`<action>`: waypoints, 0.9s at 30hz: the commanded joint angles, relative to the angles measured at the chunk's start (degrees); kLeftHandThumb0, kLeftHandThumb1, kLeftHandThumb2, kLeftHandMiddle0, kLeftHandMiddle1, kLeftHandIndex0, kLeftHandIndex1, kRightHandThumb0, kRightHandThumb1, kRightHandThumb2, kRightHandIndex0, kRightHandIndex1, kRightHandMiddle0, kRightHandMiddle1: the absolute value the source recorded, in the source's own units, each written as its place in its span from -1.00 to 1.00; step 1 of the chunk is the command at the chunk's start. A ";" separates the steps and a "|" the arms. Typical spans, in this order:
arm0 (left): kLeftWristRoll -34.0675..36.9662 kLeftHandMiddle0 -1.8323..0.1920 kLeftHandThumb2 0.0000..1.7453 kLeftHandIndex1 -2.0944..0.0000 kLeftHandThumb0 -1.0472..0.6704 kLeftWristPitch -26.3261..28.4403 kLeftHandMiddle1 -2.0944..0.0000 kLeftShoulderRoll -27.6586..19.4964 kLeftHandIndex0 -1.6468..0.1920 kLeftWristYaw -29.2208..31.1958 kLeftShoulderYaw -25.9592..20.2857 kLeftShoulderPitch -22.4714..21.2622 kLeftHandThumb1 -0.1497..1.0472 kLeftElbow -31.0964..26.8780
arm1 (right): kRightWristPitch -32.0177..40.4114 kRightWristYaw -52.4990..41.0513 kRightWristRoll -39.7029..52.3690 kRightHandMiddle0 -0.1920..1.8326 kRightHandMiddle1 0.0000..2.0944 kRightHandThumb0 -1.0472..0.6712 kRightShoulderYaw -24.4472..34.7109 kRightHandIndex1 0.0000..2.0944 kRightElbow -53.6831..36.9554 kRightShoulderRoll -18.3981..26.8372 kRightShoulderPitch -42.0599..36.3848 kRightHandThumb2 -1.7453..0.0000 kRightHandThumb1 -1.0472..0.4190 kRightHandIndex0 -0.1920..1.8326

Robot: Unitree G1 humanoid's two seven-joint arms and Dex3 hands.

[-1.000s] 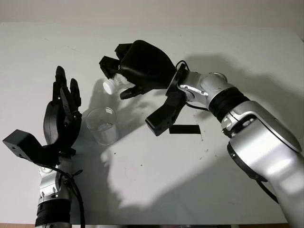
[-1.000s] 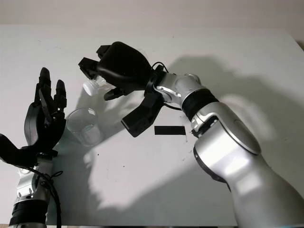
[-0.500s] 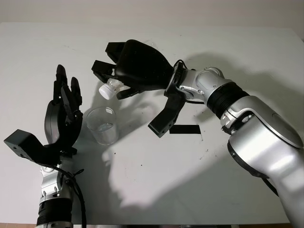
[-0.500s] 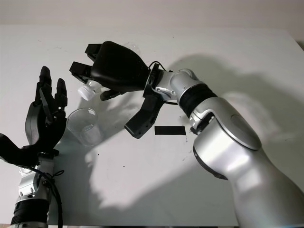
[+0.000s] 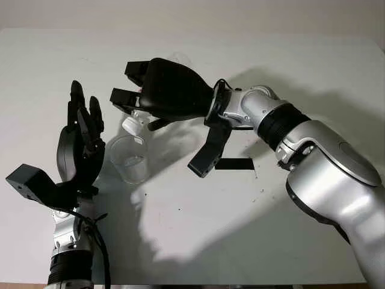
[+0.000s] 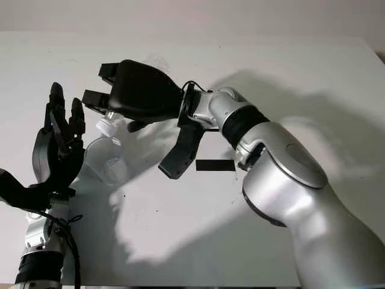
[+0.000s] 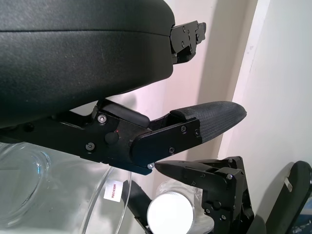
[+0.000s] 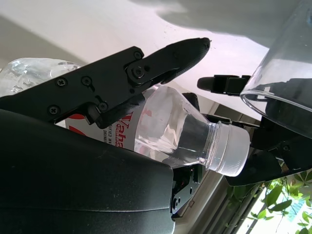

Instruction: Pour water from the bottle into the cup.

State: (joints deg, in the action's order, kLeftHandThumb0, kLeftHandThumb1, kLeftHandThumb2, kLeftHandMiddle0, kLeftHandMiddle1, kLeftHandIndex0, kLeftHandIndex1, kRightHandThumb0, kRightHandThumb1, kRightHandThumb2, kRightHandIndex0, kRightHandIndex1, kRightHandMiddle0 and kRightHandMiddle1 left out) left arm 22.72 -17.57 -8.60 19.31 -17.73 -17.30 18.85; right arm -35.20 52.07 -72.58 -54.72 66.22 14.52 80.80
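We see a white table (image 5: 252, 241) spreading across the head views, and over it the right arm (image 5: 313, 156) reaching from the bottom right toward the left of the scene. Its black right hand (image 5: 153, 102) hangs above the table's left-centre, fingers clamped around a clear plastic bottle (image 8: 165, 129). Most of the bottle's body is hidden behind the hand's shell in the head views (we make out just the neck and a glimpse of clear plastic past the far edge of the hand). The bottle's long axis lies close to level, tipped down a little at the neck, with the white cap (image 5: 130, 124) pointing left and toward the cup (image 5: 128, 159). From the right wrist the cap (image 8: 229, 148) is plainly on the neck, and part of a red-lettered label shows between the fingers (image 8: 146, 68).

The left hand (image 5: 81, 147) stands upright at the left of the table, just beside the cup, open and holding nothing; we cannot tell whether it touches the glass. The clear cup stands upright on the table, the cap just above and behind its rim. A small black strip (image 5: 233, 163) lies flat on the table.
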 commanded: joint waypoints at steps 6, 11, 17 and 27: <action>0.00 1.00 -0.19 1.00 -0.67 -0.55 1.00 1.61 1.00 0.08 0.13 1.85 1.00 2.38 | 1.89 1.90 -0.57 -0.43 0.92 -0.31 -0.61 1.00 -1.49 -0.28 1.86 0.84 -1.00 0.38; -0.18 1.00 -0.19 1.00 -0.67 -0.74 1.00 1.55 1.00 0.08 0.17 1.88 1.00 2.47 | -1.76 -0.23 4.94 -0.28 0.99 -0.32 2.81 1.00 -0.34 -0.34 0.59 0.77 -1.00 0.42; -0.19 1.00 -0.19 1.00 -0.66 -0.92 1.00 1.41 1.00 0.34 0.19 2.34 1.00 2.19 | -8.14 -13.81 20.97 0.07 1.00 -0.25 13.82 1.00 1.50 0.92 -2.24 0.69 -1.00 0.47; 0.01 1.00 -0.19 1.00 -0.66 -0.50 1.00 0.90 1.00 0.59 -0.08 2.60 1.00 1.82 | -7.15 -44.72 51.07 0.13 1.00 -0.21 36.01 1.00 0.15 2.02 -9.78 0.58 -1.00 0.39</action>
State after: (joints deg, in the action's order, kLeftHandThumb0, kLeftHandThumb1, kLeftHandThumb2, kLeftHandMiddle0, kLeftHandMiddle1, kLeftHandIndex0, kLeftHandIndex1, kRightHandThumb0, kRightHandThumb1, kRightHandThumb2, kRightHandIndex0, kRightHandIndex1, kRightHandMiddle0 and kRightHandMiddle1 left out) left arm 22.72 -17.83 -8.88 19.64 -17.87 -17.56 19.26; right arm -42.82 10.11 -24.67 -21.84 67.33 16.14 72.13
